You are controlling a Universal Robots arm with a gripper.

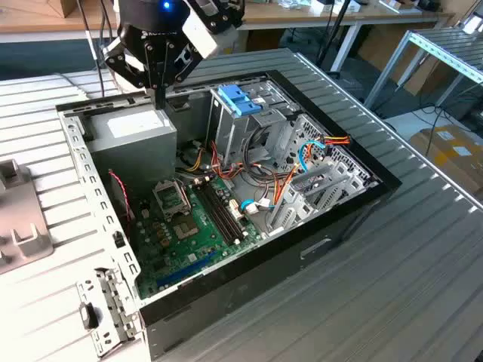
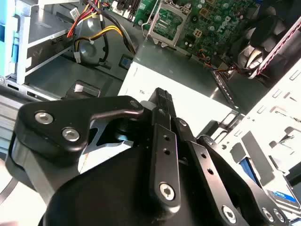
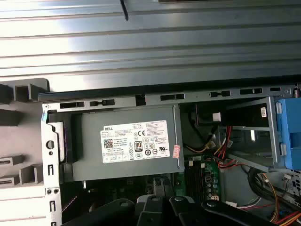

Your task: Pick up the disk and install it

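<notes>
- Tool: black metal linkage body with screw heads; in the exterior view the two slim fingers meet in one narrow vertical bar with nothing seen between them, hanging just above the rear part of the box below
- Disk: where it lies cannot be told
- Power-supply box: large plain grey sheet-metal block, square-edged, directly beneath the tool; in the first wrist view its flat top carries a white rectangular label
- Computer case: black outer shell, open on top, pale perforated steel rim running around the tool's side of the opening
- Motherboard: flat green board, well below and forward of the tool, with a square silver processor socket and long dark slots
- Latch: pale blue plastic with two raised ridges, on top of a grey metal drive cage, apart from the tool toward the exterior view's right
- Wire bundle: thin red, orange and yellow leads, farther from the tool than the latch
- Counter: ribbed silvery metal slats carrying the case
- Fixture block: matt grey, with upright stubs, outside the case toward the exterior view's left of the tool
</notes>
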